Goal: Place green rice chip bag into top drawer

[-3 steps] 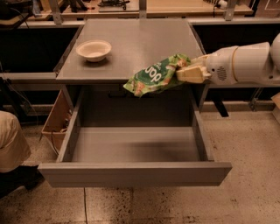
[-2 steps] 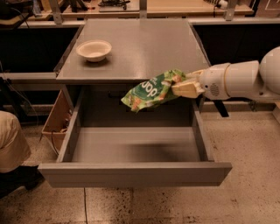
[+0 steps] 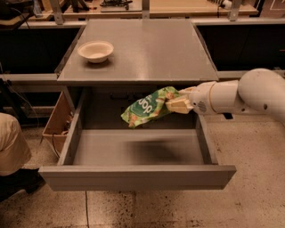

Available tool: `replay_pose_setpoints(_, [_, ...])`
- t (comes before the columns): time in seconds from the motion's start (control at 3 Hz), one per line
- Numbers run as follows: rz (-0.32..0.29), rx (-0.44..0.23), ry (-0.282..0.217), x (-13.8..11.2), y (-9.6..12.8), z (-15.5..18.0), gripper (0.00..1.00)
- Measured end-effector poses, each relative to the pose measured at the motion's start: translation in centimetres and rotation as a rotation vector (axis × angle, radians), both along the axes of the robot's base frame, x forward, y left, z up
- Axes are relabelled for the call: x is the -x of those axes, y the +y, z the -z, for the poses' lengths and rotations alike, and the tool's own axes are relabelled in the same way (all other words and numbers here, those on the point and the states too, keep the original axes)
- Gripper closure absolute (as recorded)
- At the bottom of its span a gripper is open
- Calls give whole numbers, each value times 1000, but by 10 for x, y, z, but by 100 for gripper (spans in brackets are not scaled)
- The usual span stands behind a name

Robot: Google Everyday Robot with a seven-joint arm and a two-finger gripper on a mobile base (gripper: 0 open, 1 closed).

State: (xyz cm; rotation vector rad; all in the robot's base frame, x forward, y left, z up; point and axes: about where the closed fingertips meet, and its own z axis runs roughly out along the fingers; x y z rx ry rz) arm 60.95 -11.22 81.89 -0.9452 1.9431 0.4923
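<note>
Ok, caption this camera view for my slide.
Gripper holds the green rice chip bag over the open top drawer.

Speckled floor point(image 3: 258, 196) in front, wooden benches point(image 3: 187, 6) behind.

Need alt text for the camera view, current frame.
The gripper, reaching in from the right, holds the green rice chip bag by one end in the air above the open top drawer. A white bowl sits on the grey tabletop behind, toward its left side.
</note>
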Motion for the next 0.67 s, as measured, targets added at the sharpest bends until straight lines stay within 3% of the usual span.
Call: replay_pose_setpoints(0.67, [37,64,33,-14,-1,58,100])
